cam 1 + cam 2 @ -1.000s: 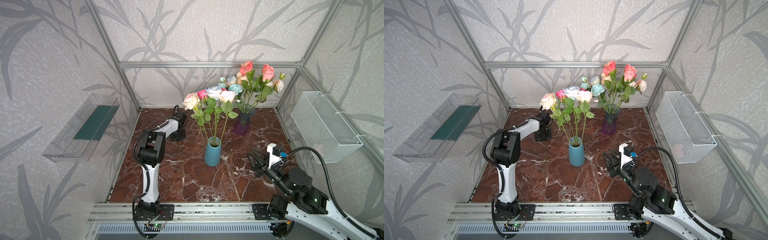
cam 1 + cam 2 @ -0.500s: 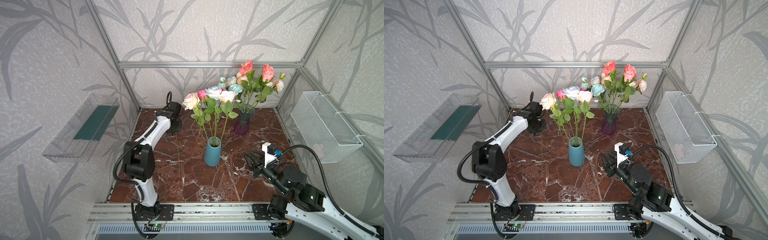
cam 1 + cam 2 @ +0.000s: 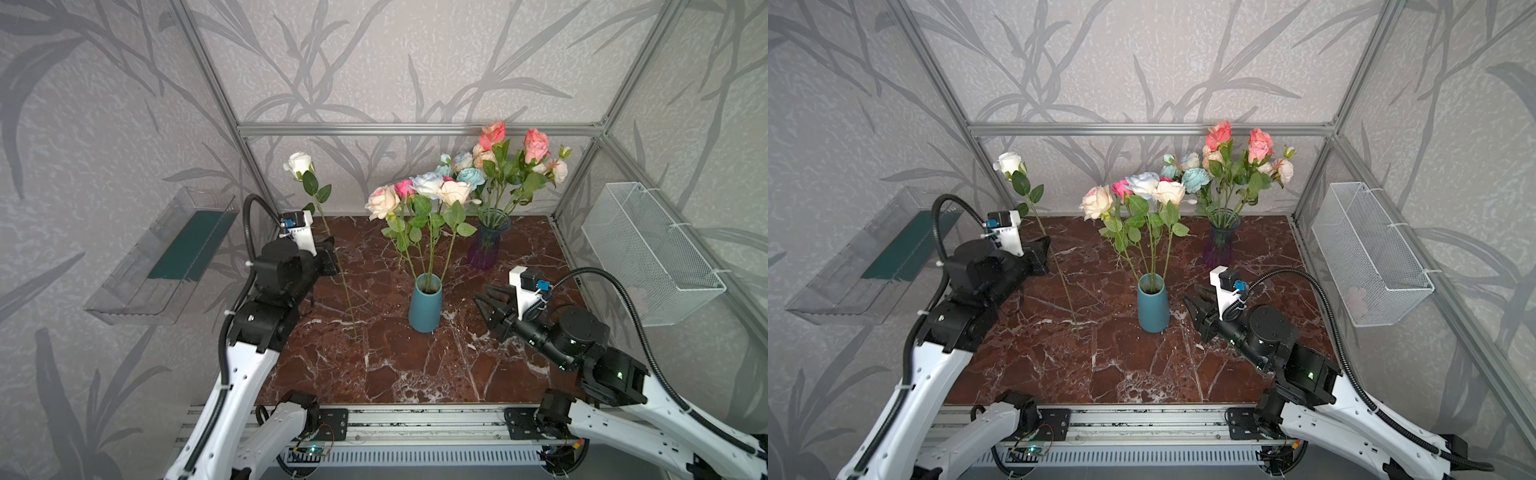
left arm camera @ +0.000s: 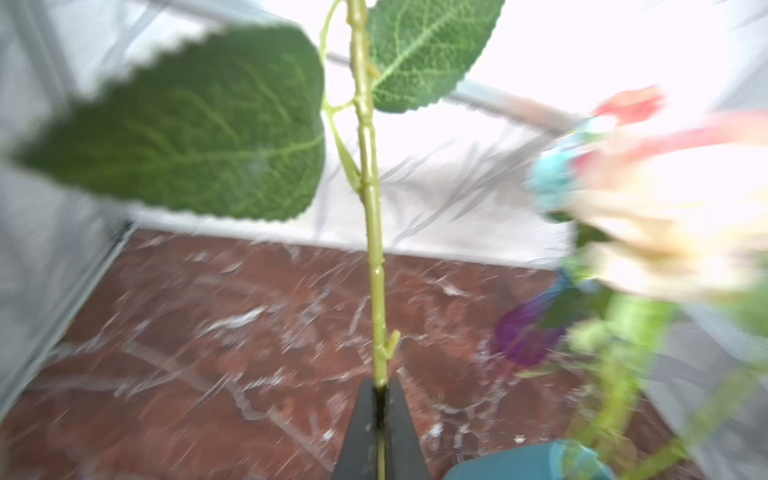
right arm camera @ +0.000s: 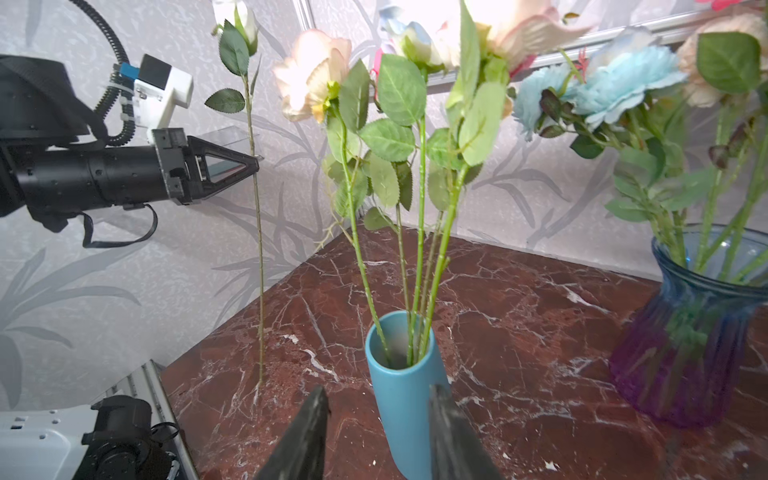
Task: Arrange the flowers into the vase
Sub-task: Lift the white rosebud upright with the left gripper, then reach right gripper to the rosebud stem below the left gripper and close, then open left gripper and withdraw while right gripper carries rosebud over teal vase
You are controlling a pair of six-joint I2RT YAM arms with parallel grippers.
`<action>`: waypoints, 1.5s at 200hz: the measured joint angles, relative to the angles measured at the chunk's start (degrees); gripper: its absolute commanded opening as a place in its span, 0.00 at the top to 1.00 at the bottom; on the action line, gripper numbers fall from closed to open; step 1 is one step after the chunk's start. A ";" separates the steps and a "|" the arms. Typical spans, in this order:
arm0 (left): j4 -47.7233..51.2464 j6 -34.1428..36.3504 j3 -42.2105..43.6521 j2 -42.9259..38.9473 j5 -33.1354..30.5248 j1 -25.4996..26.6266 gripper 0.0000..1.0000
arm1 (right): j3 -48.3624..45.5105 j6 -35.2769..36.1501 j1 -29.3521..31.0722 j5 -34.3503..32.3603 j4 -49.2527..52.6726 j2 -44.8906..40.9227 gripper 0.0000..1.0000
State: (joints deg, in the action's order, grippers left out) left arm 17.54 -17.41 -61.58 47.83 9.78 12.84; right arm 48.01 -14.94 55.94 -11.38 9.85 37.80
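My left gripper (image 3: 332, 259) (image 3: 1045, 255) (image 4: 379, 384) is shut on the thin green stem (image 4: 372, 187) of a white rose (image 3: 299, 164) (image 3: 1009, 163). The rose stands upright left of the teal vase (image 3: 424, 309) (image 3: 1153, 309). Its stem end hangs at about the marble table top (image 5: 261, 374). Several flowers (image 3: 419, 191) in cream, pink and pale blue stand in the teal vase. My right gripper (image 3: 484, 297) (image 3: 1194, 297) (image 5: 378, 390) is open just right of the vase, holding nothing. In the right wrist view the vase (image 5: 399, 374) sits ahead, between the fingers.
A purple glass vase (image 3: 484, 245) with several coral, blue and cream flowers stands at the back right. A white wire basket (image 3: 648, 249) hangs on the right wall. A clear plastic tray (image 3: 166, 253) hangs on the left wall. The table is dark red marble (image 3: 395, 365).
The left arm has come away from the back left of the table, raising the white rose upright. The right gripper has crept slightly closer to the vase.
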 measured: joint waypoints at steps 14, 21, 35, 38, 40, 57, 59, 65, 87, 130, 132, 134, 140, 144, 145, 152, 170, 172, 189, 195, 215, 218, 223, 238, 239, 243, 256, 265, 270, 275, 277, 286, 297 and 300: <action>-3.52 0.13 2.01 -2.95 5.77 0.00 1.00 | 1.90 -0.04 0.00 2.32 -1.49 2.82 0.59; -5.01 0.09 2.58 -4.04 8.46 0.00 1.00 | 2.97 -0.11 0.07 3.54 -2.23 4.50 0.59; -7.58 -0.09 3.13 -5.35 13.18 0.00 1.00 | 5.42 -0.28 0.46 5.42 -3.52 8.04 0.59; -8.15 -0.20 3.15 -5.51 14.53 0.00 1.00 | 6.16 -0.26 0.68 5.88 -3.85 8.96 0.59; -8.44 -0.20 3.17 -5.64 14.80 0.00 1.00 | 6.62 -0.28 0.79 6.01 -3.96 9.62 0.59; -10.91 -0.87 3.17 -5.90 19.98 0.00 1.00 | 10.47 -0.11 2.47 7.34 -4.96 14.91 0.58; -11.19 -0.98 3.17 -5.90 20.15 0.00 1.00 | 10.93 0.00 2.78 7.39 -5.05 15.61 0.58; -11.87 -1.38 3.21 -5.86 21.75 0.00 1.00 | 12.31 0.13 3.63 7.65 -5.29 17.42 0.57; -14.19 -3.08 3.37 -5.25 26.12 0.00 1.00 | 17.70 1.33 6.45 8.50 -6.12 23.76 0.52; -16.92 -5.49 4.44 -3.69 29.90 0.00 1.00 | 25.55 3.06 7.28 9.51 -8.13 34.38 0.49; -16.96 -5.55 4.48 -3.58 30.01 0.00 1.00 | 26.03 3.08 7.28 9.57 -8.11 34.99 0.49; -17.00 -5.62 4.52 -3.48 30.03 0.00 1.00 | 26.51 3.15 7.28 9.64 -8.04 35.50 0.49; -17.22 -5.77 4.68 -3.19 30.29 0.00 1.00 | 27.82 3.26 7.28 9.84 -8.00 37.05 0.49; -17.20 -5.84 4.72 -3.04 30.40 0.00 1.00 | 28.72 3.34 7.28 9.94 -8.07 38.16 0.50; -17.20 -5.86 4.74 -2.99 30.42 0.00 1.00 | 28.89 3.37 7.28 9.97 -8.04 38.34 0.50; -17.20 -6.05 4.81 -2.78 30.53 0.00 1.00 | 30.34 3.56 7.28 10.01 -8.11 40.06 0.51; -17.29 -6.40 4.90 -2.71 30.71 0.00 1.00 | 32.65 4.00 7.28 10.21 -8.20 43.30 0.53; -17.38 -6.49 4.92 -2.73 30.75 0.00 1.00 | 32.85 4.04 7.28 10.21 -8.17 43.58 0.53; -17.97 -6.82 5.09 -2.84 30.84 0.00 1.00 | 34.16 4.17 7.28 10.19 -8.04 45.51 0.57; -18.10 -6.86 5.09 -2.84 30.84 0.00 1.00 | 34.49 4.22 7.28 10.14 -8.00 45.99 0.59; -18.38 -6.88 5.09 -2.95 30.84 0.00 1.00 | 34.88 4.28 7.28 9.90 -8.04 46.99 0.72; -18.43 -6.88 5.09 -2.95 30.84 0.00 1.00 | 34.88 4.35 7.28 9.88 -8.04 47.06 0.75; -18.49 -6.91 5.09 -2.97 30.86 0.00 1.00 | 34.88 4.31 7.28 9.88 -8.04 47.17 0.79; -18.58 -6.99 5.09 -3.02 30.86 0.00 1.00 | 34.88 4.31 7.28 9.90 -8.09 47.28 0.87; -18.60 -7.02 5.09 -3.02 30.86 0.00 1.00 | 34.88 4.31 7.28 9.90 -8.09 47.28 0.88; -18.67 -7.04 5.11 -3.02 30.86 0.00 1.00 | 34.88 4.28 7.28 9.86 -8.15 47.25 0.89; -18.84 -7.15 5.14 -3.02 30.88 0.00 1.00 | 34.88 4.24 7.28 9.40 -8.37 47.25 0.92; -18.95 -7.23 5.14 -3.02 30.91 0.00 1.00 | 34.86 4.35 7.28 9.16 -8.48 47.25 0.94; -19.12 -7.26 5.18 -3.02 30.91 0.00 1.00 | 34.84 4.33 7.26 9.09 -8.55 47.25 0.94; -19.32 -7.26 5.25 -3.02 30.91 0.00 1.00 | 34.82 4.26 7.28 9.03 -8.68 47.25 0.95; -19.39 -7.26 5.27 -3.02 30.91 0.00 1.00 | 34.77 4.35 7.28 9.01 -8.74 47.25 0.95; -19.69 -7.26 5.44 -3.04 30.88 0.00 1.00 | 34.73 4.28 7.28 8.94 -8.90 47.25 0.97; -20.00 -7.26 5.64 -3.08 30.86 0.00 0.94 | 34.69 4.28 7.28 8.92 -9.03 47.25 0.98; -20.09 -7.26 5.68 -3.08 30.86 0.00 0.89 | 34.67 4.31 7.28 8.90 -9.07 47.25 0.98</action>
State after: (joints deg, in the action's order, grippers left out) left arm -2.55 -24.67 -55.90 44.75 40.64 12.84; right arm 82.67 -10.63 63.22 -2.48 0.78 85.06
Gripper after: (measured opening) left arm 0.048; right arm 0.071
